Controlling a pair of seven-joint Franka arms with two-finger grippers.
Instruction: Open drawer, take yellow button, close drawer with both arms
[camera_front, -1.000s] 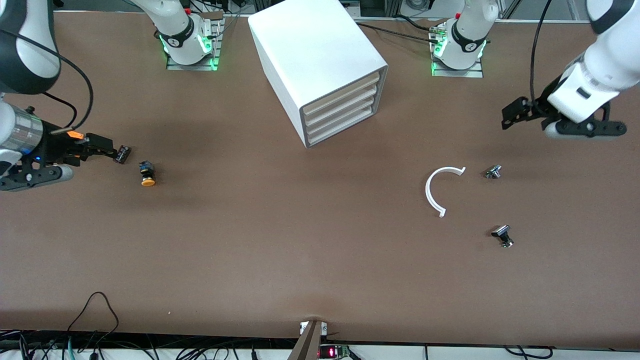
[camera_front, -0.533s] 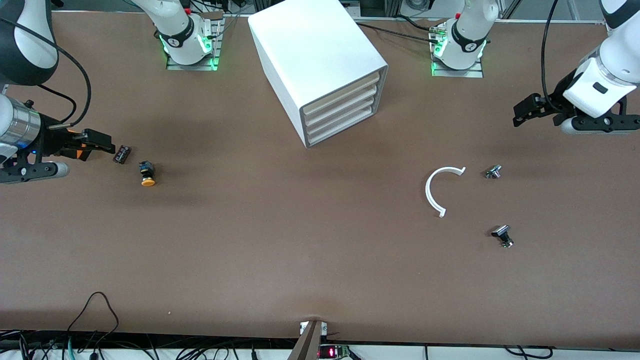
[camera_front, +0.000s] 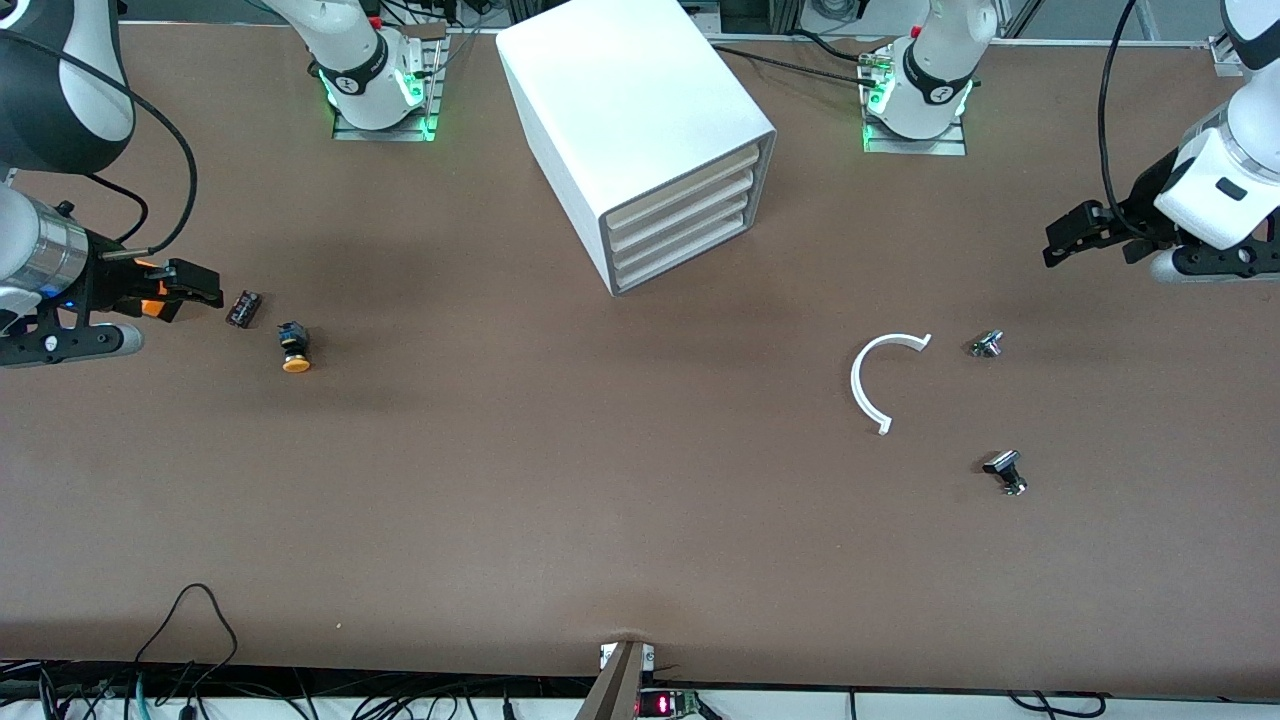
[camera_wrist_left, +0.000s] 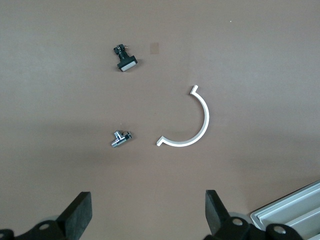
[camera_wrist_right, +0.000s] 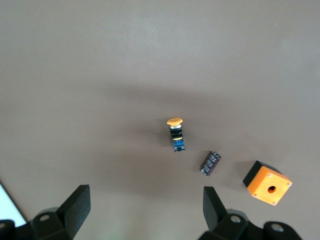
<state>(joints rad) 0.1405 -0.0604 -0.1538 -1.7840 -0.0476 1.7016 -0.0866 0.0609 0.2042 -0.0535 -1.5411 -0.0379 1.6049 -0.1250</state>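
Observation:
The white cabinet (camera_front: 640, 110) stands at the middle of the table, near the arms' bases. Its uppermost drawer (camera_front: 685, 186) is shut, like the three below it. The button (camera_front: 294, 348) lies on its side on the table toward the right arm's end, orange cap toward the front camera; it also shows in the right wrist view (camera_wrist_right: 175, 132). My right gripper (camera_front: 212, 290) hovers open and empty beside it, over the table (camera_wrist_right: 145, 207). My left gripper (camera_front: 1058, 245) is open and empty over the left arm's end of the table (camera_wrist_left: 147, 210).
A small black cylinder (camera_front: 244, 308) lies between the right gripper and the button. An orange cube with a hole (camera_wrist_right: 267, 183) lies near it. A white C-shaped ring (camera_front: 880, 380) and two black-and-silver knobs (camera_front: 987, 343) (camera_front: 1005, 470) lie toward the left arm's end.
The left gripper has drawn away from the cabinet toward its own end of the table. The right gripper has pulled back a little from the black cylinder and the button. Nothing on the table moved.

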